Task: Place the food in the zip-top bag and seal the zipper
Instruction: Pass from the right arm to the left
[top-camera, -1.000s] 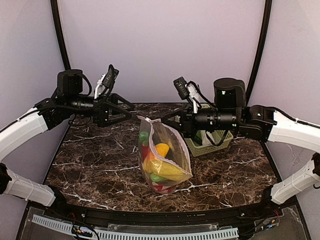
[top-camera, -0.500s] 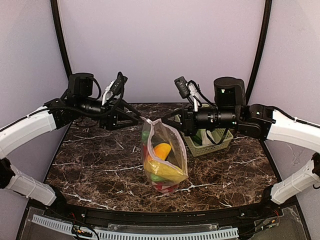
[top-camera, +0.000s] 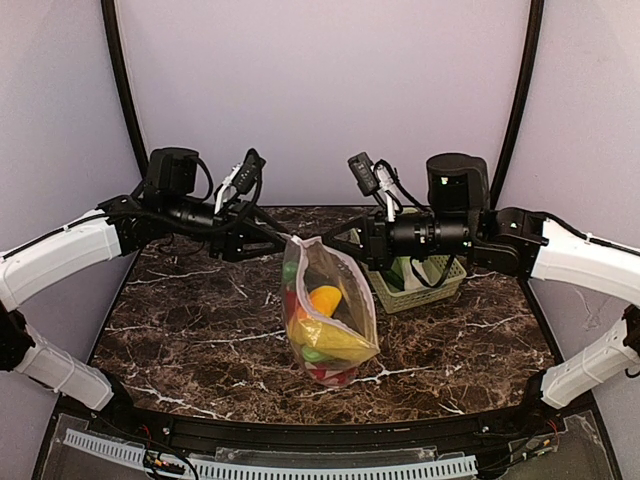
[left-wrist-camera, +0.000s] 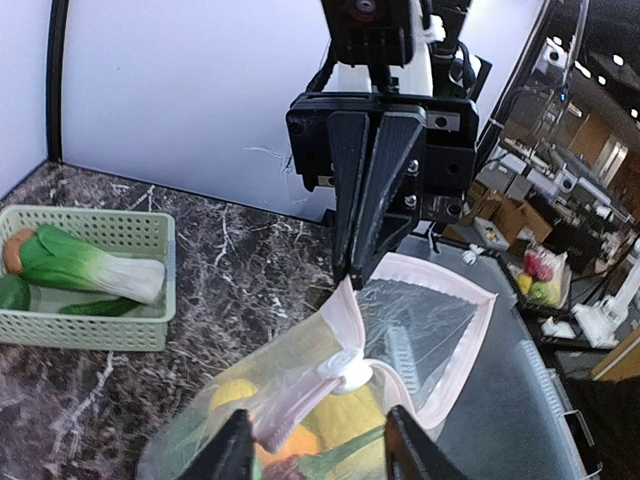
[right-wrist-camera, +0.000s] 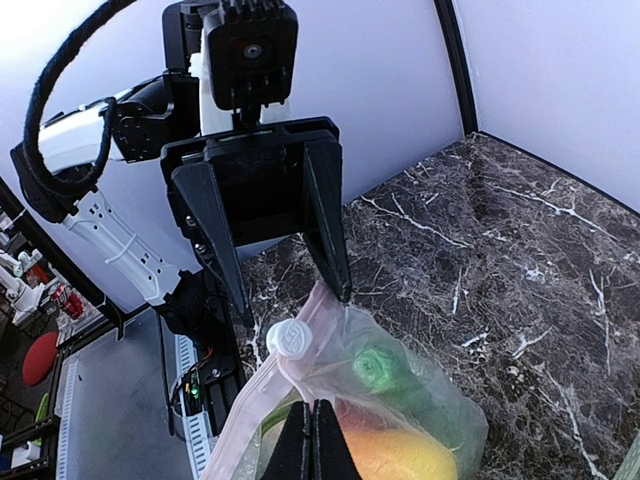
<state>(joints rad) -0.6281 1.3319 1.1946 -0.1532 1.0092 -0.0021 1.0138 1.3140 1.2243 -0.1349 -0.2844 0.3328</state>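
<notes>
Above the clear dotted plastic bag (top-camera: 330, 300), the left gripper (top-camera: 284, 240) has arrived, jaws narrowing, still apart, astride its pale pink zipper strip (left-wrist-camera: 342, 320); the right gripper (right-wrist-camera: 311, 440) clamps it, so sealing seems next.

I am seeing soft, even light from overhead in the top view; the dark marble bench (top-camera: 200, 300) is giving back little glare, and the zip-top bag (top-camera: 345, 290) is casting only a faint shadow. The right wrist view is showing a blue-grey wall at upper left. The fingers (left-wrist-camera: 232, 452) of the left end effector (left-wrist-camera: 320, 418) are showing dark and slightly soft.
</notes>
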